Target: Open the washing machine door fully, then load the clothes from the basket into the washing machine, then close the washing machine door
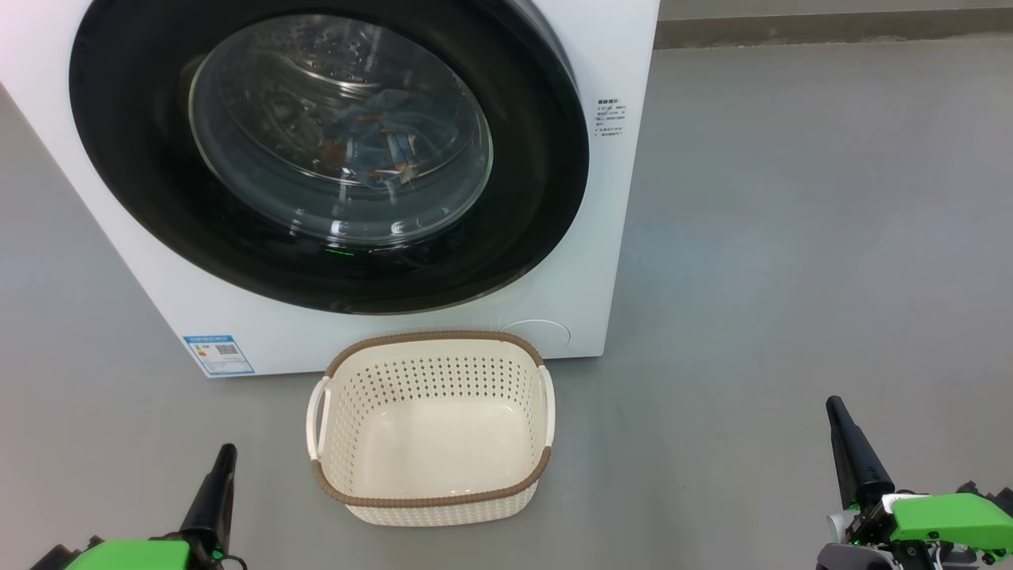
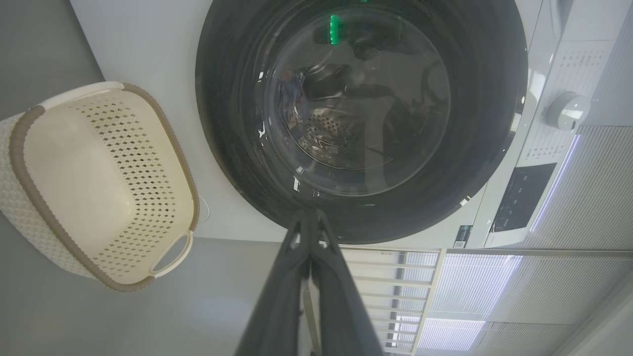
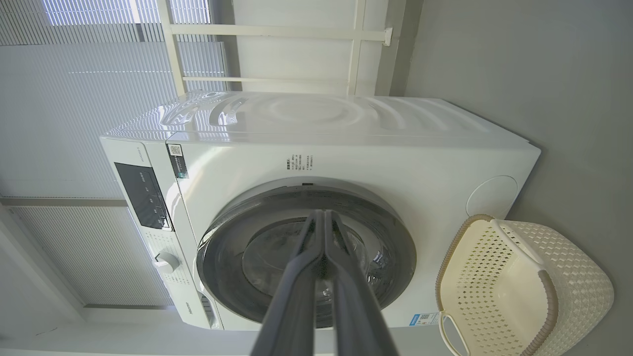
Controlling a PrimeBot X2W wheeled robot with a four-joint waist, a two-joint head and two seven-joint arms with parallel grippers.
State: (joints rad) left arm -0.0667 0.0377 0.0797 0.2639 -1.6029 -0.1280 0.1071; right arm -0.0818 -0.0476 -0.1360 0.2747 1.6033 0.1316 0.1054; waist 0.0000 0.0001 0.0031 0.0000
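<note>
**Inspector:** Step in hand?

**Operator:** I judge the task complete. The washing machine door (image 1: 127,158) sits shut, the clothes (image 1: 380,134) lie behind its glass, and the basket (image 1: 431,500) stands empty nearer me. The left gripper (image 2: 309,217) and right gripper (image 3: 324,217) are pinched together, holding nothing. No further move is needed.

**Inspector:** Unclear?

**Operator:** I cannot tell whether the latch has caught. Reflections blur the drum.

grey floor (image 1: 791,237), bright slatted blinds (image 3: 74,74), cream window frame (image 3: 277,32)
</note>
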